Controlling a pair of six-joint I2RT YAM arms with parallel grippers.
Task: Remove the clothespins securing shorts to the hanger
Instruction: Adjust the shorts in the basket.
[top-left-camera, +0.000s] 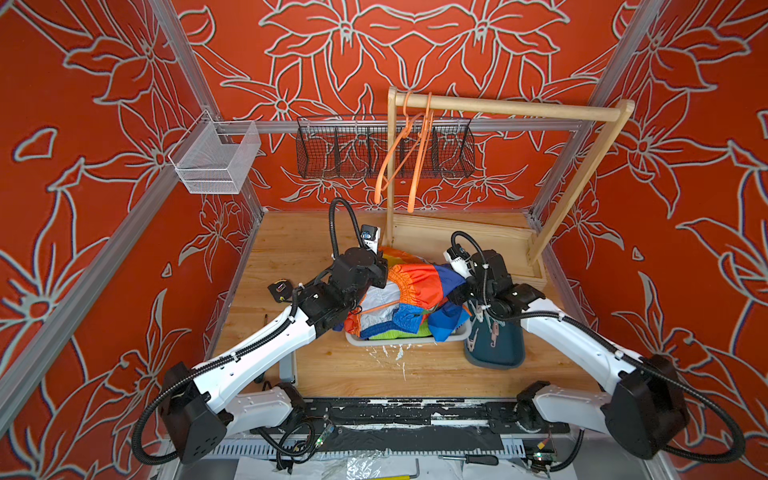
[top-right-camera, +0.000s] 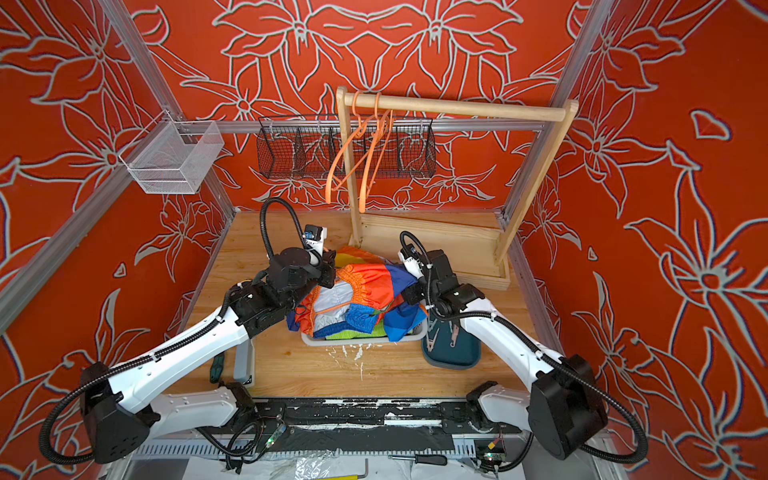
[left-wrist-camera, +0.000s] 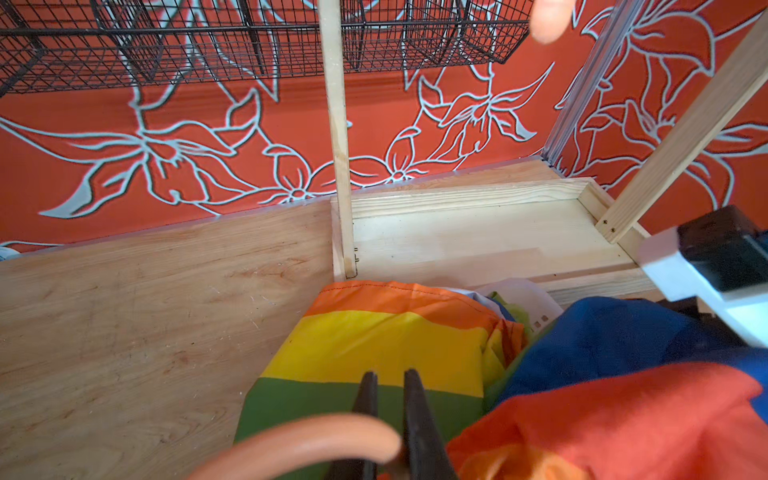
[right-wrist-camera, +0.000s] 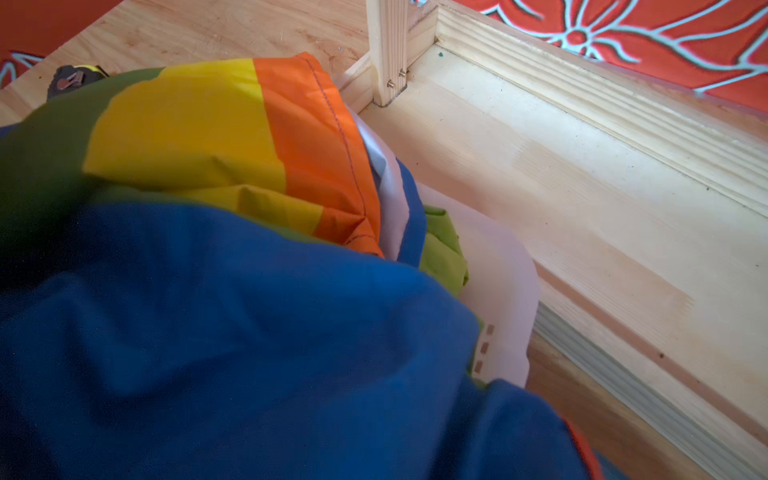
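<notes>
The rainbow colour-block shorts (top-left-camera: 415, 286) (top-right-camera: 365, 286) are bunched up over a white bin (top-left-camera: 415, 341), held between both arms. My left gripper (left-wrist-camera: 390, 376) (top-left-camera: 384, 276) is shut on the orange hanger (left-wrist-camera: 311, 436), whose curved hook crosses in front of its fingers. My right gripper (top-left-camera: 455, 297) reaches in from the other side. Blue fabric of the shorts (right-wrist-camera: 249, 332) covers its jaws. Lime green shorts (right-wrist-camera: 442, 249) lie in the bin beneath. Several clothespins (top-left-camera: 494, 330) (top-right-camera: 455, 332), pale pink and pale mint, lie in a dark teal tray (top-left-camera: 498, 353).
Behind the bin stands a wooden rack (top-left-camera: 511, 109) on a boxed base (top-left-camera: 465, 241), with two bare orange hangers (top-left-camera: 411, 158) on its rail. A black wire basket (top-left-camera: 353, 149) and a white mesh basket (top-left-camera: 216, 158) hang on the frame. A small tape measure (top-left-camera: 280, 289) lies on the table's left.
</notes>
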